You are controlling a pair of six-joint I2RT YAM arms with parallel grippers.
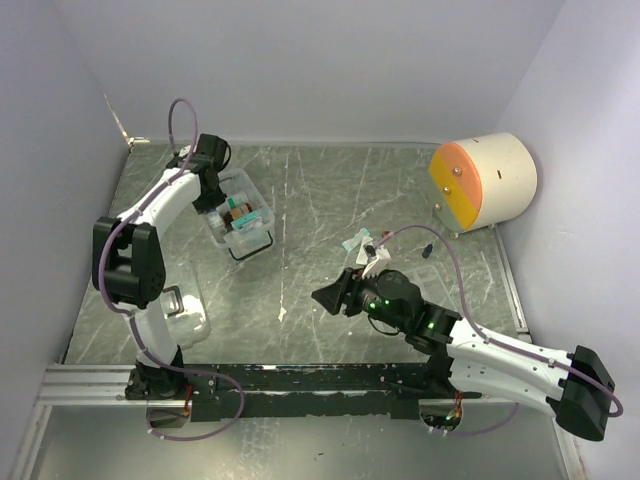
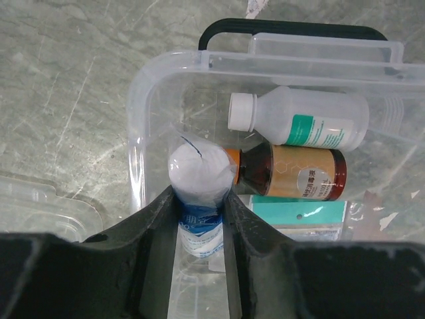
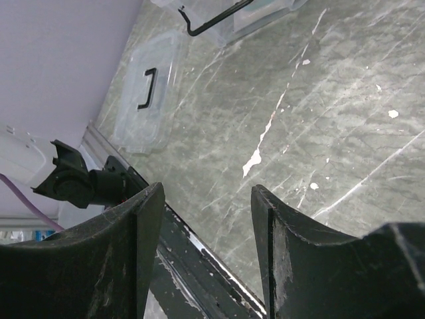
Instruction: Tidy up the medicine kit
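Observation:
The medicine kit (image 1: 243, 228) is a clear box at the back left, its black wire latch (image 2: 292, 28) on the near rim. Inside lie a white bottle (image 2: 305, 119), a brown bottle (image 2: 292, 171) and a teal packet (image 2: 299, 214). My left gripper (image 2: 199, 193) reaches into the box, opening at a white roll in a clear wrapper with a blue label (image 2: 199, 169). The kit's clear lid (image 1: 185, 310) with its black handle (image 3: 147, 88) lies on the table near the left arm's base. My right gripper (image 3: 207, 193) hangs open and holds nothing at mid-table (image 1: 325, 297).
A large cream-and-orange cylinder (image 1: 483, 183) stands at the back right. Small loose packets (image 1: 360, 243) and a small dark item (image 1: 426, 250) lie right of centre, beside the right arm. A black rail (image 1: 320, 380) runs along the near edge.

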